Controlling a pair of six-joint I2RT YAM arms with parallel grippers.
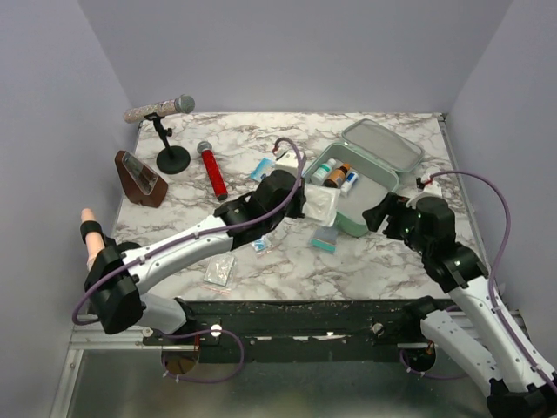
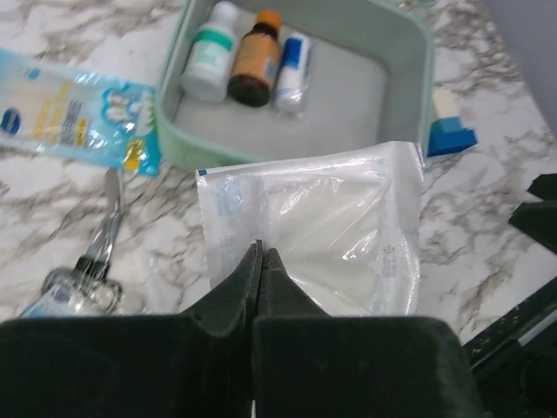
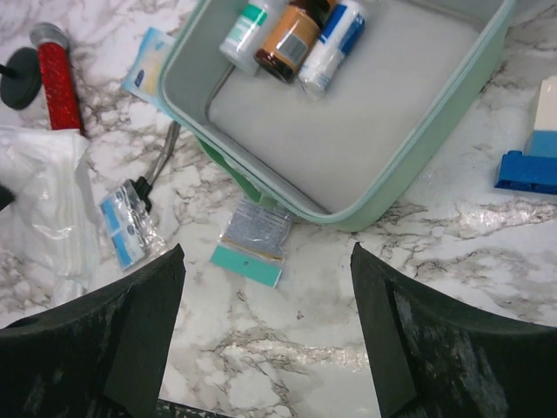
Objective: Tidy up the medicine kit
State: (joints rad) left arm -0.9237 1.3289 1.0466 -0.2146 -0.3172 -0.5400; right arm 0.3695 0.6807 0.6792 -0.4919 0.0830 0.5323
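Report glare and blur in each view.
Top external: even light, soft shadows, the medicine kit sharp. Left wrist: the clear pouch glints; the left gripper is dark and soft. Right wrist: the marble table shines; the right gripper is dark.

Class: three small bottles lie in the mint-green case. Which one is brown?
The middle bottle, orange-capped; the green-labelled bottle and blue-labelled bottle flanking it are white.

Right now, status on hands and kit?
Left hand shut on clear packet. Right hand open, empty. Medicine kit open, three bottles inside. Nothing between packet and kit.
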